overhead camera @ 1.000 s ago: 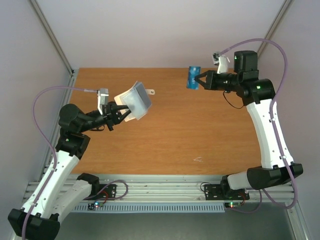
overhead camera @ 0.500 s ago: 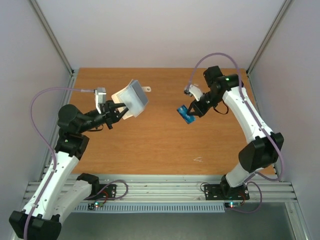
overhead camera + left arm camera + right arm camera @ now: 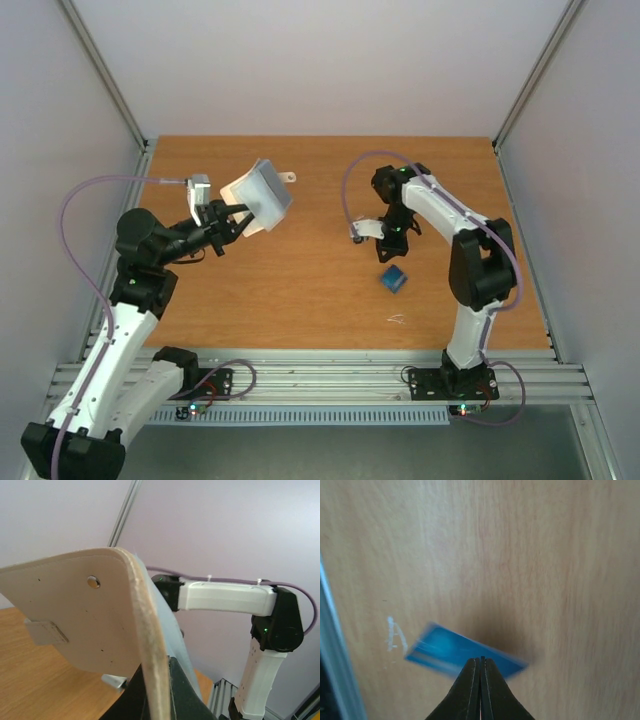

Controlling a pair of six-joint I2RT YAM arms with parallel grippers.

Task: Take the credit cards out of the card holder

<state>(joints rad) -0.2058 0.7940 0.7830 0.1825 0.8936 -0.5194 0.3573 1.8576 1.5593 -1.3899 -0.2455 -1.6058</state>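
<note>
My left gripper (image 3: pixel 235 222) is shut on the card holder (image 3: pixel 262 192) and holds it tilted above the left half of the table. In the left wrist view the card holder (image 3: pixel 85 615) shows its beige side and rim, pinched between the dark fingers of the left gripper (image 3: pixel 157 667). My right gripper (image 3: pixel 388 255) points down over the table's middle right, jaws shut. A bright blue credit card (image 3: pixel 394 279) is just below its tips. In the right wrist view the blue card (image 3: pixel 440 647) is blurred and face-on behind the shut right gripper (image 3: pixel 481 659), not pinched between the fingers.
The wooden table (image 3: pixel 300 290) carries a small white scuff (image 3: pixel 396 320) near the front, close to the blue card. Grey walls and metal posts enclose the back and sides. The right arm's white links arch over the table's right half.
The right arm swung from the far right corner in and down to the table's middle with the blue card, which has now left its jaws. The left arm barely moved.
</note>
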